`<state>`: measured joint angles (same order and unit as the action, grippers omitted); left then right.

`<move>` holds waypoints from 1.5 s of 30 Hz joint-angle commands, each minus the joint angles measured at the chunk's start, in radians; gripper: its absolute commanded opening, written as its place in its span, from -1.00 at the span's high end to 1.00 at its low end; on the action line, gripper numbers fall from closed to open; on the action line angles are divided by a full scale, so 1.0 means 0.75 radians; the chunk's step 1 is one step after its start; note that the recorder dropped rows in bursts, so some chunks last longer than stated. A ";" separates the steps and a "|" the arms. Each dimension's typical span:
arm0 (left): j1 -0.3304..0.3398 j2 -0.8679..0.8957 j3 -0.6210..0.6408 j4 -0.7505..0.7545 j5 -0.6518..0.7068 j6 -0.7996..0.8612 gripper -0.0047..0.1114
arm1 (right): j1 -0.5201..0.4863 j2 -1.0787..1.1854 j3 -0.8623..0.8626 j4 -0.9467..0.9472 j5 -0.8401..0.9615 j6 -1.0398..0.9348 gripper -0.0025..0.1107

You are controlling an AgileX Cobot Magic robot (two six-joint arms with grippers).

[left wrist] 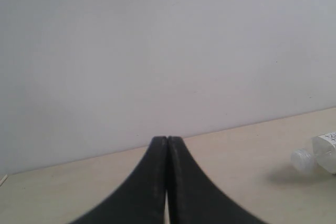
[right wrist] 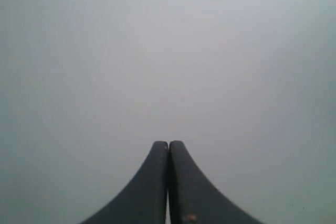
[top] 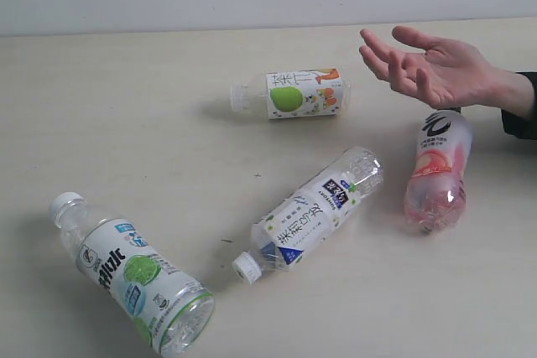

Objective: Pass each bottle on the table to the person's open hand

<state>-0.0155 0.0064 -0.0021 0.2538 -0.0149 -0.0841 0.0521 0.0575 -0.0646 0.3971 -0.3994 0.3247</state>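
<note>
- All four bottles lie on their sides on the table (top: 126,106), and none has reached the hand yet.
- The pink bottle (top: 438,173) lies nearest the hand (top: 436,69). Its cap end is hidden behind the wrist in the exterior view.
- The apple bottle (top: 294,94) lies just left of the hand, with its cap pointing away from it.
- The blue bottle (top: 310,215) lies slantwise mid-table. The green bottle (top: 134,278) lies well apart at the near left corner.
- The hand hovers above the table's right side, palm up and fingers spread, seemingly held there to receive.
- The left gripper (left wrist: 167,140) has its fingers pressed together on nothing. It sits well above the table, facing the wall (left wrist: 157,51). A capped bottle (left wrist: 315,157) shows at the edge of its view, but I cannot tell which one.
- The right gripper (right wrist: 168,144) is also closed and empty, and its view shows only blank grey.
- Neither arm appears in the exterior view, so both are likely clear of the bottles, with fingers together because nothing is being grasped.
- The pink bottle looks the easiest first pick for the right arm.
</note>
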 commanded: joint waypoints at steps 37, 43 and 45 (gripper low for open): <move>0.004 -0.008 0.003 0.002 -0.002 0.002 0.92 | 0.561 1.899 -1.327 0.504 1.734 -1.617 0.58; 0.004 -0.008 0.003 0.002 -0.002 0.002 0.92 | 0.801 2.117 -1.459 0.380 1.695 -1.553 0.14; 0.004 -0.008 0.003 0.002 -0.002 0.002 0.92 | 0.861 2.176 -1.502 0.312 1.681 -1.477 0.01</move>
<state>-0.0155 0.0064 -0.0021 0.2538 -0.0149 -0.0841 0.6406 1.6356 -1.1512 0.6918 0.8804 -0.8403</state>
